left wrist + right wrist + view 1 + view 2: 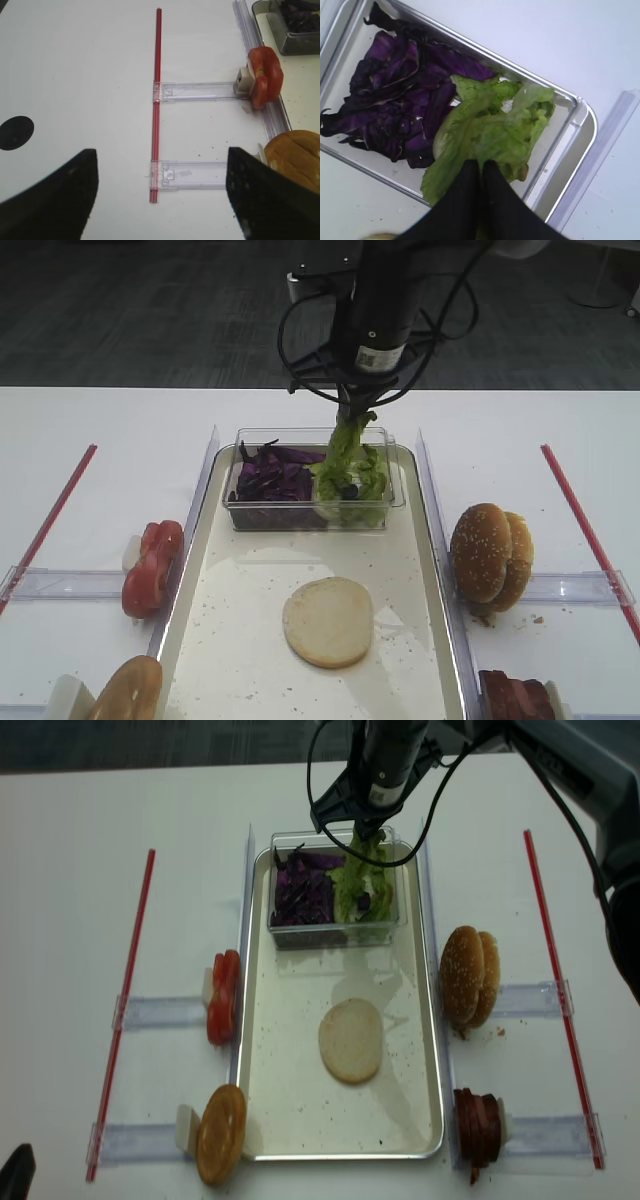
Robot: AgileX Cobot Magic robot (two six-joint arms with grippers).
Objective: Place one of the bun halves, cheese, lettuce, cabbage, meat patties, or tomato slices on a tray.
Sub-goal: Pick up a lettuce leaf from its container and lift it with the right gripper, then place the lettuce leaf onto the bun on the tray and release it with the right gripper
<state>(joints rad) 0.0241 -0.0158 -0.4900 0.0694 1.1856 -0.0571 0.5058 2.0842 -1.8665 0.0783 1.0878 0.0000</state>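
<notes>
My right gripper (pixel 356 405) is shut on the top of a light green lettuce leaf (pixel 490 130). The leaf hangs from the fingertips into the right half of a clear tub, next to the purple cabbage (pixel 272 478). The tub stands at the far end of the silvery tray (pixel 260 590). A pale bun disc (pixel 327 621) lies on the tray floor, nearer the front. My left gripper (pixel 161 152) is open with nothing in it, above the white table left of the tray.
Tomato slices (pixel 152 567) and a golden bun piece (pixel 128 692) stand on clear holders left of the tray. Sesame bun halves (pixel 490 552) and meat patties (pixel 515 698) stand to its right. Red strips (pixel 50 520) run along both outer sides.
</notes>
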